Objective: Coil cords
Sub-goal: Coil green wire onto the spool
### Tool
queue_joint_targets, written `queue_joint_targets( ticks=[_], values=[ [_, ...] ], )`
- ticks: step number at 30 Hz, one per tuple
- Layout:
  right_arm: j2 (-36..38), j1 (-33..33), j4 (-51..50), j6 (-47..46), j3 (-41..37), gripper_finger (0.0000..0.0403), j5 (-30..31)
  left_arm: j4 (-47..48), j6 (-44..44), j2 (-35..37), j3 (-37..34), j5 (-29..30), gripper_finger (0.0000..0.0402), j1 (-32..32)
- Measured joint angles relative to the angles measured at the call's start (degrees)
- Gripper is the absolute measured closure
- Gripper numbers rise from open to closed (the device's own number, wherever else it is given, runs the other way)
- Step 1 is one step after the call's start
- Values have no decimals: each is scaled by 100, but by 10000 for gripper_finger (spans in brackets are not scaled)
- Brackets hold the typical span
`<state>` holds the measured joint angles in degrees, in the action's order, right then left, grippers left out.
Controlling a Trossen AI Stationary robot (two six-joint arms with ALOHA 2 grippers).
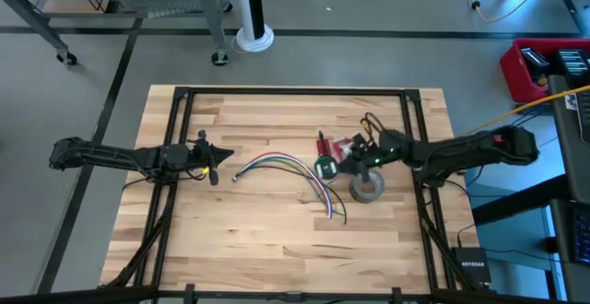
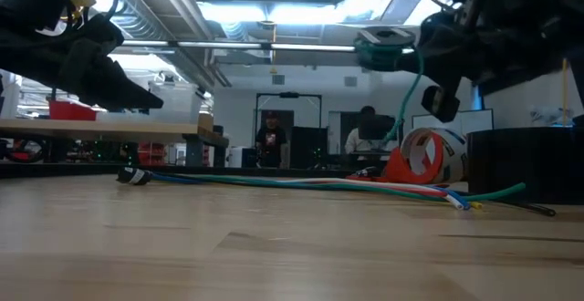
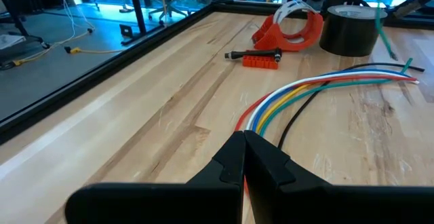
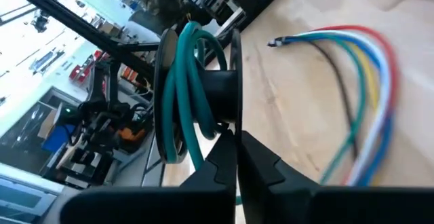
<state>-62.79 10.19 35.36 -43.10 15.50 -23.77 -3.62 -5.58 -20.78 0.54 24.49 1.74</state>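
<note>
Your right gripper [image 4: 234, 149] hangs above the surface [image 1: 240, 239], near the grey tape roll [image 1: 367, 187], its fingers pinching a black spool [image 4: 203, 88] wound with the dark green wire [image 4: 186, 95]. The multicoloured cords [image 1: 286, 164] lie fanned in an arc at mid-surface (one end reaching toward your left arm). Your left gripper [image 3: 243, 157] sits at that end of the strands, fingers pressed together, empty. A red piece [image 3: 293, 30] rests by the tape roll.
</note>
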Motion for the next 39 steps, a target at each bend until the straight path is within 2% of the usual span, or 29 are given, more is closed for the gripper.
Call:
queue_joint_targets(
  ticks=[7,14,23,32,39],
  values=[
    [-1337,-800,559,-183,607,402,502,-2,0,2,0,0,401,0],
    [-2749,-1406,572,-170,1756,402,521,-1,-1,2,0,0,402,0],
    [-4144,-1545,515,-203,2880,402,470,-1,-1,2,0,1,402,0],
    [-4996,-1543,442,-312,3155,402,470,0,-2,1,0,2,402,0],
    [-5123,-1547,454,-290,3192,399,653,0,-2,0,0,2,402,0]
  ],
)
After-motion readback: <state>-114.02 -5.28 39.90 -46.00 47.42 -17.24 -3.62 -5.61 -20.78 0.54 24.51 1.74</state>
